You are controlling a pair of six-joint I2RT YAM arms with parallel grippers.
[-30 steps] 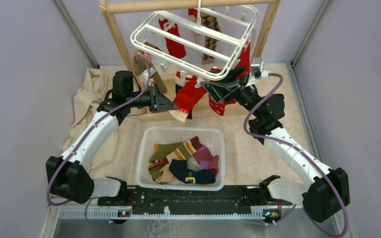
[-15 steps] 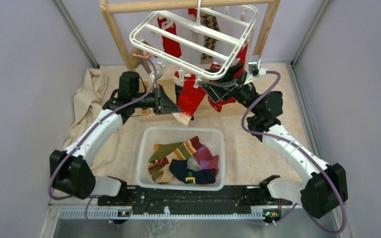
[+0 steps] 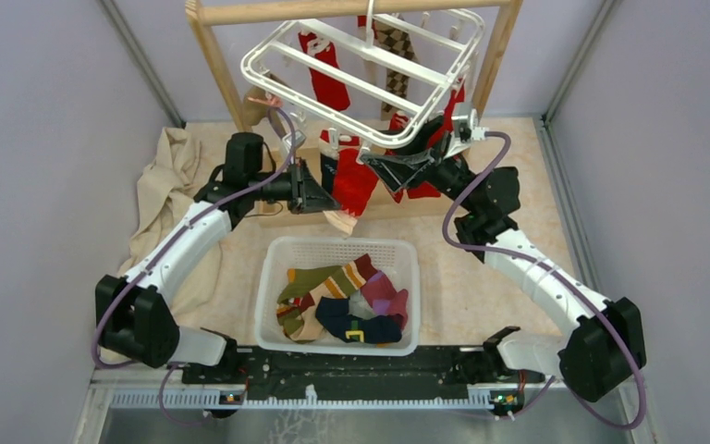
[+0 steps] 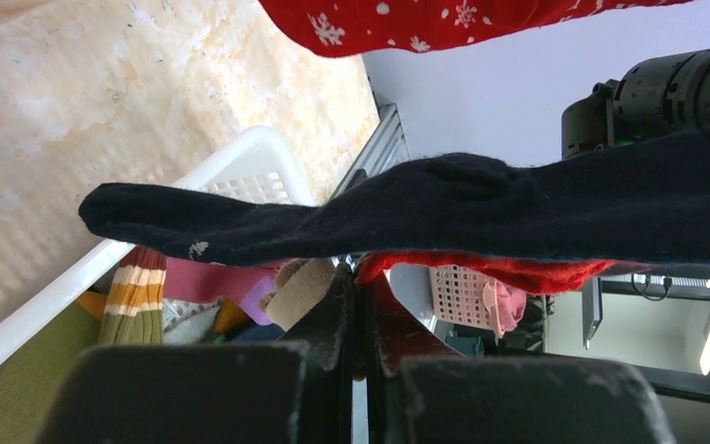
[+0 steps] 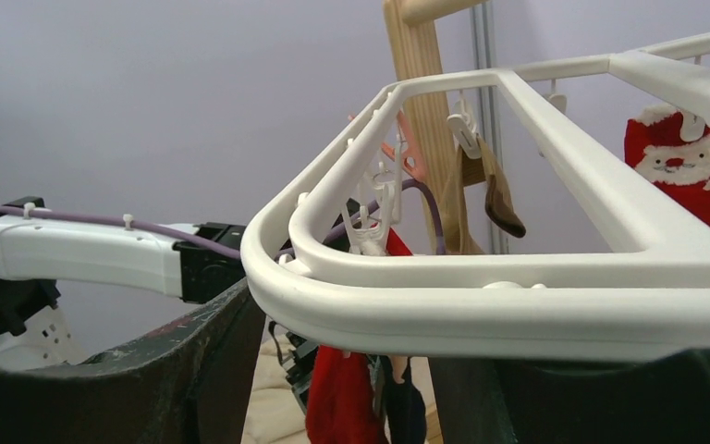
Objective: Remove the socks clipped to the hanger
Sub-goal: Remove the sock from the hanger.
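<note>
Left gripper (image 3: 326,196) pinches red tan-toed sock (image 3: 356,183) hanging straight down from white slatted plastic hanger (image 5: 481,296) above; right gripper (image 3: 399,166) parted at rim.

Right gripper (image 3: 390,165): from above, one tip shows beside the hanger (image 5: 518,305) rim.
Left gripper (image 4: 356,287): its tips look blurry, and cloth covers them.
Snowflake sock (image 4: 462,20): the top edge cuts it off.
Santa sock (image 5: 679,176): the right edge cuts it.
Basket (image 3: 342,242): lower ones hide under the top socks (image 3: 342,291).
</note>
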